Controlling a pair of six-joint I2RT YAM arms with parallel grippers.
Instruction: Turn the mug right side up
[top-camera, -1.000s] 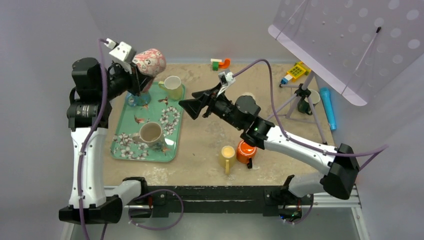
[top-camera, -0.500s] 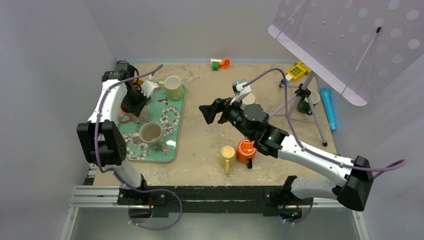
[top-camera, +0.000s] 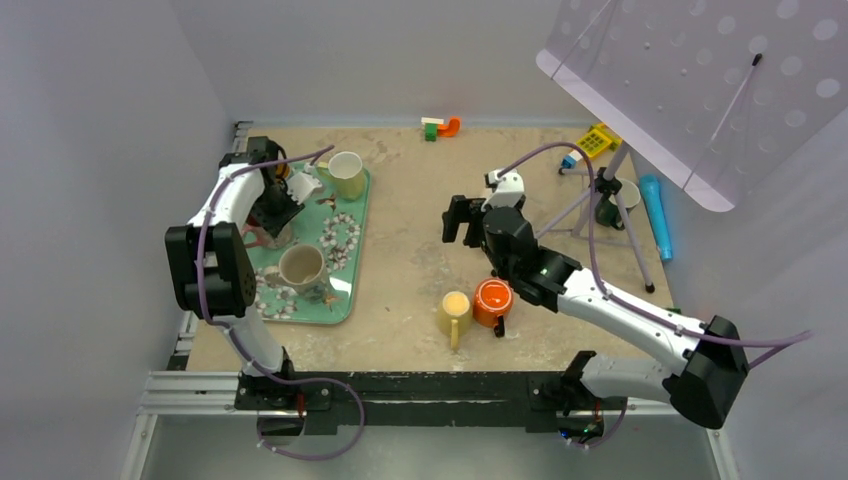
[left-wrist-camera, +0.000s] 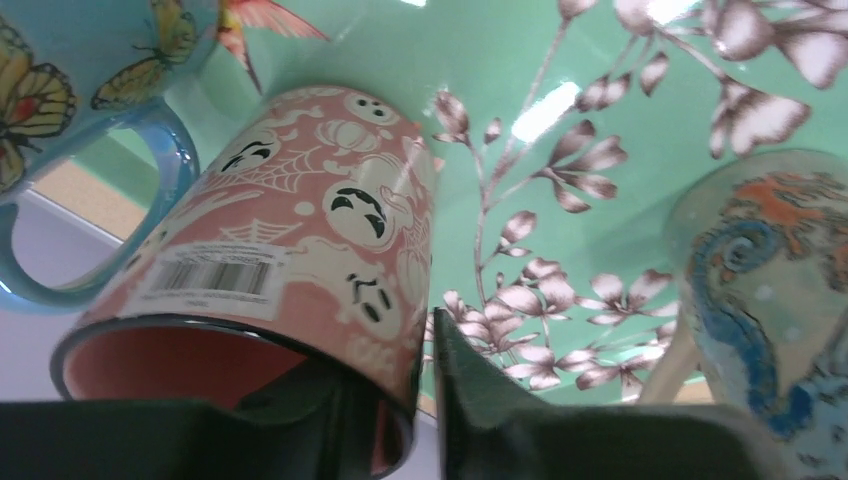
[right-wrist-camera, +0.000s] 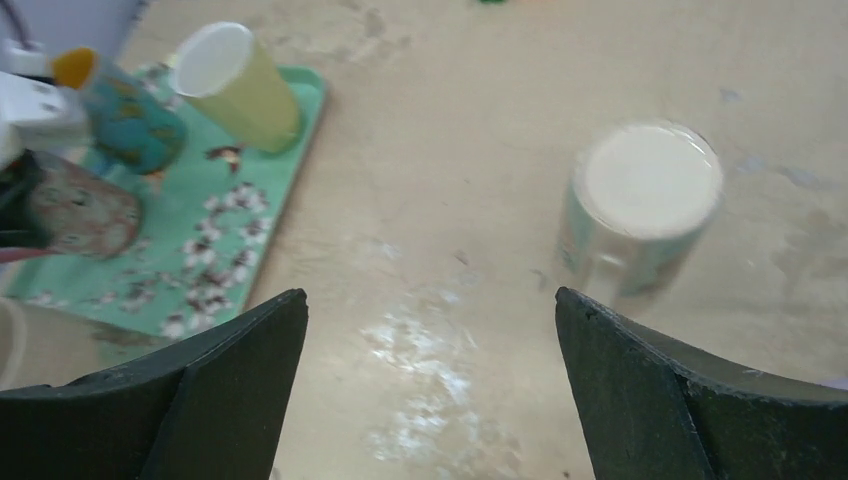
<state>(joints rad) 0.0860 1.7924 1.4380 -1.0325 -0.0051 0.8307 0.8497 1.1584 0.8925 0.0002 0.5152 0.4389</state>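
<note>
Release is judged the step in hand: the pink ceramic mug printed with ghosts and pumpkins (left-wrist-camera: 300, 220) seems stood mouth-up on the green floral tray (left-wrist-camera: 470, 50), its wall pinched narrowly by the left tool (left-wrist-camera: 390, 385). Next, that pinch must be opened and lifted straight clear. The right tool (right-wrist-camera: 430, 300) is spread wide above the bench (right-wrist-camera: 450, 150).
</note>
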